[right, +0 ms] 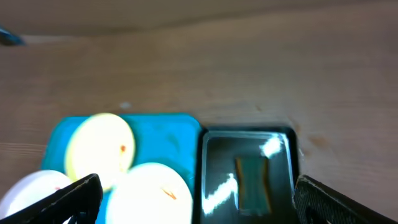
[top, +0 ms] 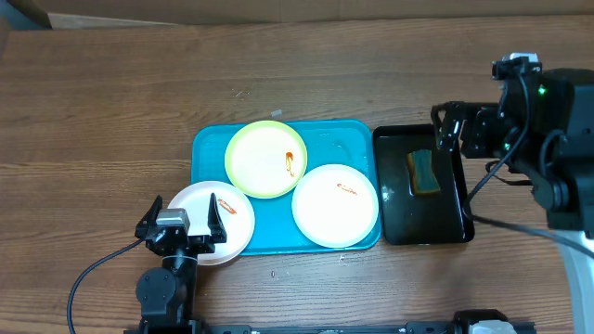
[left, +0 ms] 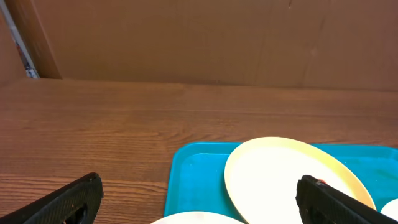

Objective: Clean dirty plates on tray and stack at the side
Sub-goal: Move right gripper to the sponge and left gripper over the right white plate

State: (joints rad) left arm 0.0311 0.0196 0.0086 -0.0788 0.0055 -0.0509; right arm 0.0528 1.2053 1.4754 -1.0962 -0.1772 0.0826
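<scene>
A: Brown wooden table [top: 111, 102], cardboard wall [left: 186, 37] behind it. We log the turquoise tray [top: 343, 139] mid-table with three plates on it. What are the arms doing?

B: Both are empty. The left gripper [top: 184, 216] has its fingers spread wide and holds nothing. The right gripper [top: 446, 130] is the same, wide apart with nothing between.

A: Where are the plates from them?

B: The near white plate [top: 237, 230] is directly beneath the left gripper, lying across the tray's corner and partly off it. The yellow-green plate [top: 264, 158] is ahead and to that gripper's right. It touches or overlaps the near one; we cannot tell which. The second white plate [top: 334, 206] is further right, between the two grippers. Each has an orange-red smear.

A: How will they handle?

B: We judge them light, stiff and smooth, and slick once wet. We cannot tell whether they are plastic or ceramic. They are shallow and lie flat, so only the rim offers a hold. The overhanging plate gives us a free edge to pinch.

A: Room to move?

B: The sponge [top: 425, 172] lies in the black tray [top: 418, 218], ahead of the right gripper. There is open table to the left of the left gripper for stacking. We should mind the tray's raised rim, and the two trays sit just beside each other.
</scene>
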